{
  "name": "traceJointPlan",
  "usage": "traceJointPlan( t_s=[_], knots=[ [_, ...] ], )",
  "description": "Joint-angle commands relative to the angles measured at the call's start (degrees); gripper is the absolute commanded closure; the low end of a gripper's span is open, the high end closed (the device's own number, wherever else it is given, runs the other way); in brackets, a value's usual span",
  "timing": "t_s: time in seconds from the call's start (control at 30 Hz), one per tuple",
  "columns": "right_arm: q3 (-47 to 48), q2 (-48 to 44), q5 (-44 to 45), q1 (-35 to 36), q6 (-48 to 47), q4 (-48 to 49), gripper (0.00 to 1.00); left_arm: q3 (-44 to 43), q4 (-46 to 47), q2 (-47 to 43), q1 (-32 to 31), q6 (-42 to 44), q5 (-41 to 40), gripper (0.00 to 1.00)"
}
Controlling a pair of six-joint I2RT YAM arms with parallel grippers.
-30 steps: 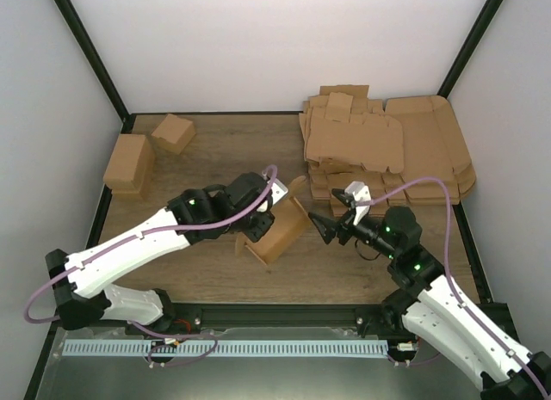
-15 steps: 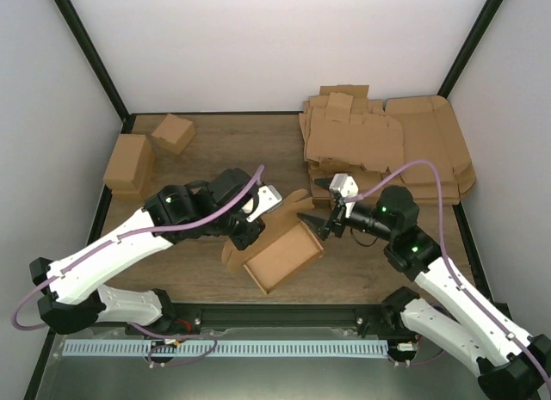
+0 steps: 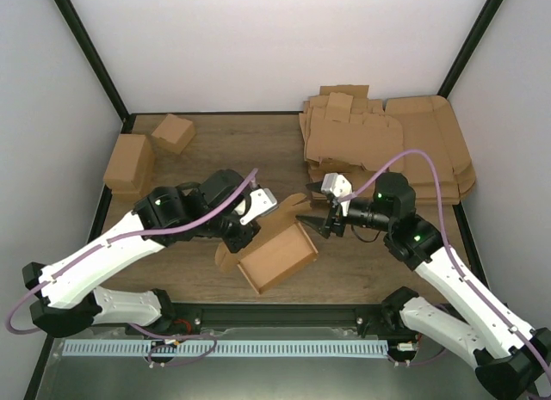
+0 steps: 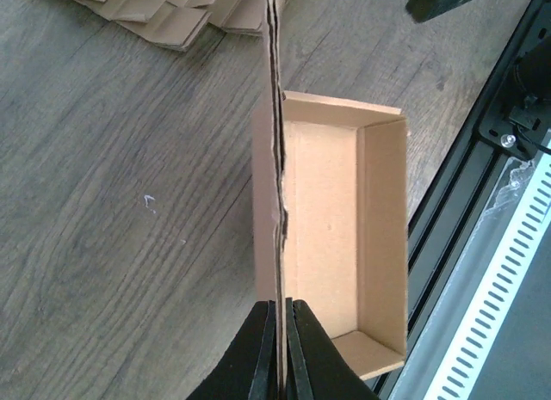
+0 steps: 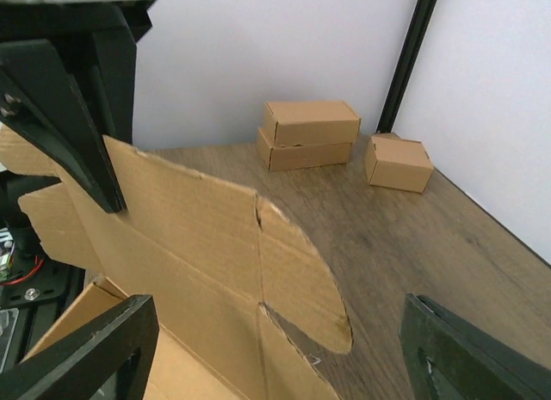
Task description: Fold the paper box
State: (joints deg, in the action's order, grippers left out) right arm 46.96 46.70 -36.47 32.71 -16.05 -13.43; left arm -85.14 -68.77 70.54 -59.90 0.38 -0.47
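Though shallow, rectangular brown cardboard paper box (image 3: 277, 255)

box (image 3: 277, 258): we see plain brown cardboard | tray formed, open top, skewed, held above table (image 3: 224, 146) front-centre | lid (image 5: 198, 236) upright off the tray's back wall, rounded flap

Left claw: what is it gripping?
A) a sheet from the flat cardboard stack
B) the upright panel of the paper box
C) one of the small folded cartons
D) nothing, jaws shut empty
B: in the left wrist view the left claw is pinched on the edge of the upright panel of the paper box, right beside its open tray.
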Motion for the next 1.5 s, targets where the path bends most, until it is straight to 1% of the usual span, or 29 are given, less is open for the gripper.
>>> traceJointPlan(
  t_s=[0.0,0.1,0.2,0.27,0.4,0.53,0.63,0.73,0.83,0.97,1.0,1.1,1.17,1.27,1.3,1.37,1.4,1.47],
  knots=[
    [-0.05,0.64,-0.74,-0.19,-0.83,-0.52,0.21,-2.10,-0.31,-1.60,0.14,1.14,0.27,0.96],
    [0.58,2.13,-0.85,-0.19,-0.85,-1.14,0.23,-2.58,-0.34,-2.01,0.18,1.16,0.82,0.96],
    [1.50,3.31,-1.57,-0.13,-0.78,-2.07,0.30,-2.75,0.18,-2.38,0.15,1.24,1.23,0.96],
    [1.72,3.57,-1.84,-0.16,-0.68,-2.33,0.37,-2.75,0.37,-2.46,0.14,1.07,0.71,0.96],
    [1.96,3.65,-0.30,-0.19,-0.04,-2.67,0.57,-3.28,0.26,-2.15,0.18,0.27,-2.12,0.96],
    [2.17,3.86,-0.64,-0.19,0.61,-2.72,0.74,-4.43,0.31,-1.27,0.23,-0.51,-4.17,0.96],
    [2.28,4.63,-0.56,-0.13,1.21,-3.19,0.84,-4.68,0.80,-0.66,0.14,-1.19,-5.46,0.96],
    [2.28,5.26,-0.33,-0.19,2.56,-2.75,0.91,-4.68,1.11,0.12,0.17,-1.62,-5.87,0.96],
    [1.75,5.59,1.34,-0.19,5.07,-1.81,0.99,-4.59,1.55,1.35,0.20,-2.62,-8.02,0.96],
    [-0.63,5.60,4.70,-0.11,9.43,1.98,0.99,-3.59,6.06,2.73,0.34,-7.55,-14.24,0.96],
    [-1.32,5.64,4.94,-0.12,10.81,2.77,0.99,-3.03,7.95,3.33,0.72,-8.96,-15.56,0.94],
    [-2.37,6.95,6.70,-0.12,15.59,5.84,0.99,-0.99,13.18,6.01,4.26,-10.70,-12.35,0.82],
    [-2.18,8.70,9.48,-0.16,18.27,5.98,0.99,0.65,16.12,8.39,7.61,-10.79,-9.60,0.70],
    [-2.22,11.49,15.23,-0.19,22.65,5.13,0.99,2.28,19.17,12.07,12.55,-10.30,-8.42,0.54],
    [-2.37,12.49,16.98,-0.19,24.43,5.00,0.99,2.34,19.87,12.94,14.18,-10.08,-8.30,0.42],
    [-3.02,14.46,19.62,-0.19,26.28,5.67,0.99,2.51,21.75,13.00,16.02,-9.90,-8.15,0.27],
    [-3.42,15.26,20.93,-0.18,27.15,6.59,0.99,2.60,23.25,12.34,16.59,-9.88,-8.17,0.18],
    [-4.37,16.85,23.20,-0.19,28.33,8.58,0.99,3.09,25.12,10.01,17.41,-10.19,-8.81,0.03]
  ],
)
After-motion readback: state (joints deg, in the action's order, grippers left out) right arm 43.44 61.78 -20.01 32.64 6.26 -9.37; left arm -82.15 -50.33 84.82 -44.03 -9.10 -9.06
